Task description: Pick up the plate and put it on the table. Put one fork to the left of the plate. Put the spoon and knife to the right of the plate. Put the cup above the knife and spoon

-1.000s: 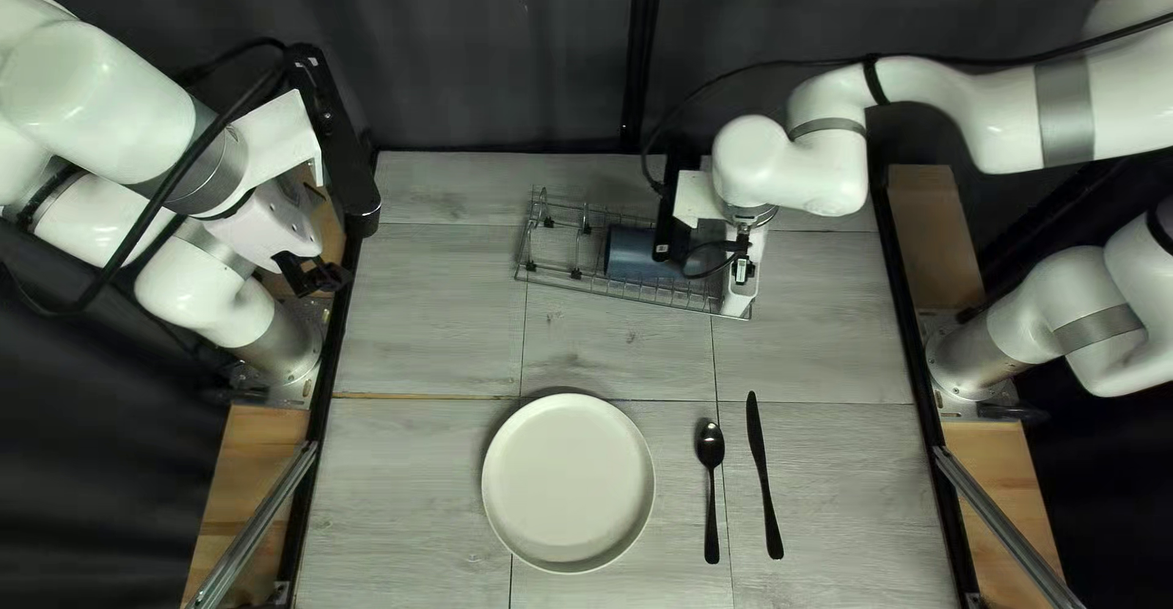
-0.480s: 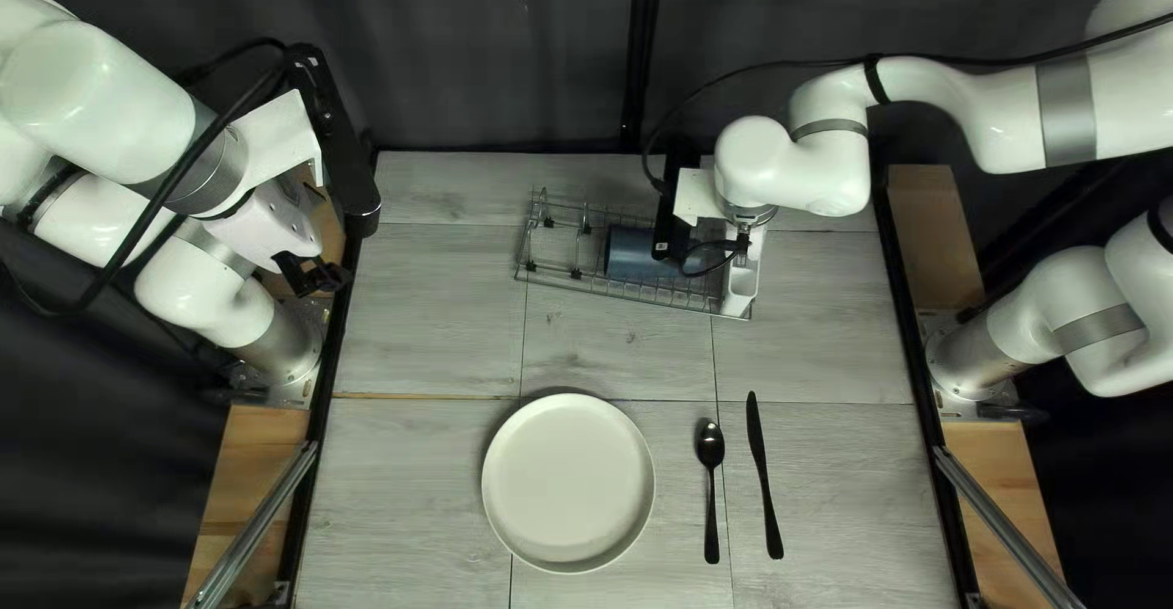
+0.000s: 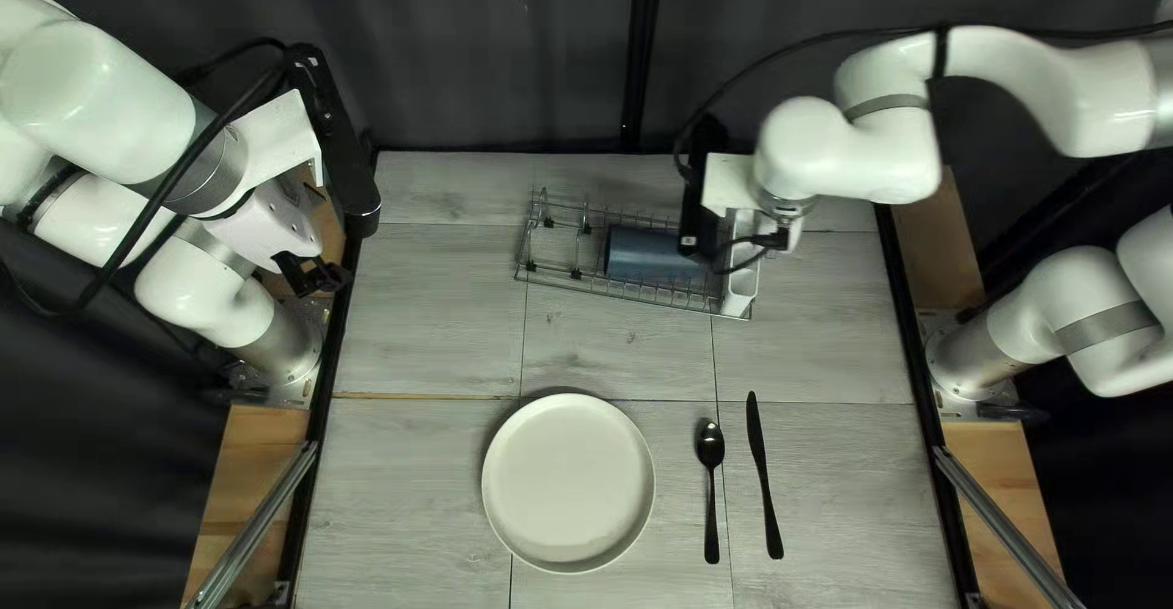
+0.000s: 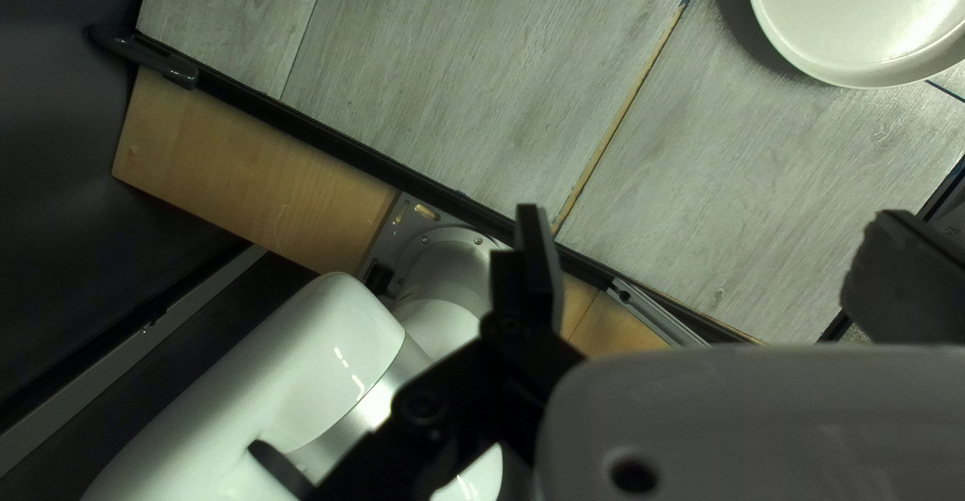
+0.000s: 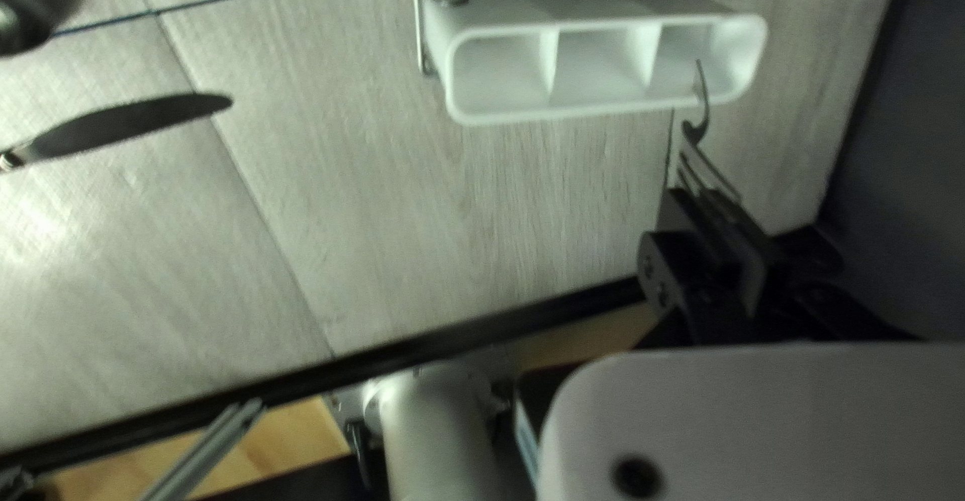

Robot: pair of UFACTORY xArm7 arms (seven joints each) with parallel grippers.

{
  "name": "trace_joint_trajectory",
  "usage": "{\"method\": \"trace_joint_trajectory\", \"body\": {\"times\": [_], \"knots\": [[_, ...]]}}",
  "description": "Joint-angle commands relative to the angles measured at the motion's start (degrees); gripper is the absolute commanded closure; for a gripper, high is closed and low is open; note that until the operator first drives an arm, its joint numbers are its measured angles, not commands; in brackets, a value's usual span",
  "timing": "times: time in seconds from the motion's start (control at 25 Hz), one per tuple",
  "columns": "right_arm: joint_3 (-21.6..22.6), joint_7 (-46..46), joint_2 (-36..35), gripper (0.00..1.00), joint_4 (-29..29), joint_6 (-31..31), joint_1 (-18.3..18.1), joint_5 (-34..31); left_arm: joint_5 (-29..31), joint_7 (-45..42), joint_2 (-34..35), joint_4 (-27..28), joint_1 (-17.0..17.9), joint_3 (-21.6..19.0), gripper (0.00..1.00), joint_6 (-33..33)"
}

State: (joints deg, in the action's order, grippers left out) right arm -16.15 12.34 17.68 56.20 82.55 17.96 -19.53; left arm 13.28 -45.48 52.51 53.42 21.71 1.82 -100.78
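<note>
Jaws of the right gripper [image 3: 780,240] pinch the fork [image 5: 696,132] beyond the plate [image 3: 568,483]; the left gripper's [image 3: 313,273] spread, beyond-left. Spoon [image 3: 710,445] and knife [image 3: 759,453] lie right of the plate, cup [image 3: 648,252] beyond.

Gray wood-grain table [image 3: 416,328], top left view: white plate [image 3: 568,483] lower center, black spoon [image 3: 711,447] then black knife [image 3: 764,475] to its right, wire rack [image 3: 617,295] upper center, slightly angled.

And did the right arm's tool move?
Yes, the tool moved toward the top left view's right side, farther from the cup.
</note>
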Motion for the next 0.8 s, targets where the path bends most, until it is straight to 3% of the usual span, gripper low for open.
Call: {"method": "trace_joint_trajectory", "body": {"times": [0.04, 0.16, 0.52, 0.6, 0.68, 0.8], "knots": [[9.5, 2.2, 3.1, 1.00, 3.0, 5.1, 5.6, -1.7, 0.0, 0.0, 0.0, 0.0, 0.0, 0.0, 0.00, 0.0], [14.2, 1.7, 3.6, 1.00, 3.5, 6.5, 8.9, -2.7, 0.0, 0.0, 0.0, 0.0, 0.0, 0.0, 0.00, 0.0], [14.2, 1.7, 3.6, 1.00, 3.5, 6.5, 8.9, -2.7, 0.0, 0.0, 0.0, 0.0, 0.0, 0.0, 0.00, 0.0], [14.3, -0.1, 4.8, 1.00, 0.4, 1.9, 9.6, -4.6, 0.0, 0.0, 0.0, 0.0, 0.0, 0.0, 0.00, 0.0], [13.6, -4.1, 7.5, 1.00, -5.3, -9.9, 10.7, -7.6, 0.0, 0.0, 0.0, 0.0, 0.0, 0.0, 0.00, 0.0], [12.5, -8.0, 11.1, 1.00, -11.9, -21.5, 11.1, -13.1, 0.0, 0.0, 0.0, 0.0, 0.0, 0.0, 0.00, 0.0]]}}
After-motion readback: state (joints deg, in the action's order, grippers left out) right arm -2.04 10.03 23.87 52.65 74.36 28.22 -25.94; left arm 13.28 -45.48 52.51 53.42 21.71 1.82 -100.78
